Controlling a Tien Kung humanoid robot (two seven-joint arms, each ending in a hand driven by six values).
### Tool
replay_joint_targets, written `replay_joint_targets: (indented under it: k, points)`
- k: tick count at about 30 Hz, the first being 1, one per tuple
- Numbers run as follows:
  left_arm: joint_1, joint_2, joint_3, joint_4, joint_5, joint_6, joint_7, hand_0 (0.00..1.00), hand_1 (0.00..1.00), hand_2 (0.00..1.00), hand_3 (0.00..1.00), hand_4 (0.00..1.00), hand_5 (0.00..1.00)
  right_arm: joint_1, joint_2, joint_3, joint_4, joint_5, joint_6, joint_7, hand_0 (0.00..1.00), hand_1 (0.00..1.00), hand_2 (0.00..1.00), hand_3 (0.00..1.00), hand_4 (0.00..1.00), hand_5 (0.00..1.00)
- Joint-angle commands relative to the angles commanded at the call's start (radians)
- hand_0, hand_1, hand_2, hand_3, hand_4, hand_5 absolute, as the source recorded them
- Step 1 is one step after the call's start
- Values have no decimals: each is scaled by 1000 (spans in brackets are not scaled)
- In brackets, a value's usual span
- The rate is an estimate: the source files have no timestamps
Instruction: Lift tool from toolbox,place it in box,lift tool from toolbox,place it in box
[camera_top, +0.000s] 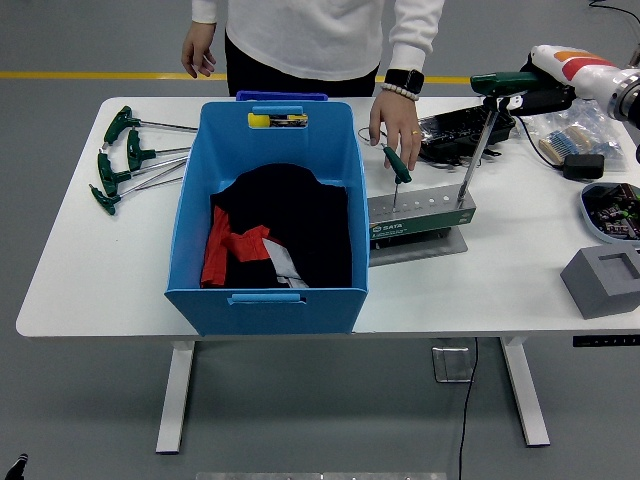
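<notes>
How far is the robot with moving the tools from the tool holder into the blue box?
Nothing looks done: no tool shows in the blue box, only dark and red cloth. In hand: the right hand grips the T-handle tool, its tip at the tool holder. Left: place it, then the second tool, which a person's hand is touching. Four tools lie left of the box.

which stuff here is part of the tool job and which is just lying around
In the job:
- T-handle tool held by right hand
- tool rack
- second tool in rack, under a person's hand
- blue box

Lying about:
- T-handle wrenches
- grey block
- parts tray
</notes>
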Motion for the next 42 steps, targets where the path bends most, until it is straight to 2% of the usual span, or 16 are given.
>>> replay_joint_targets:
  k: [11,20,25,33,42]
  points:
    - [12,0,-3,0,2,0,-1,919,930,922,764,710,796,22,-29,26,45,-2,20,-9,62,2,42,31,755,659]
    - [18,4,-10,0,10,0,0,918,930,921,762,708,795,45,-33,37,87,-16,24,-12,61,2,42,31,754,658]
    - [19,5,-13,0,17,0,2,918,930,921,762,708,795,67,-22,50,129,-29,24,-15,61,2,42,31,753,657]
    - [19,9,-11,0,24,0,4,918,930,921,762,708,795,152,-7,-2,208,-46,39,-30,61,2,41,31,754,655]
    - [19,12,-12,0,24,1,6,917,929,921,761,707,795,217,52,-76,299,-54,42,-47,60,2,42,30,755,656]
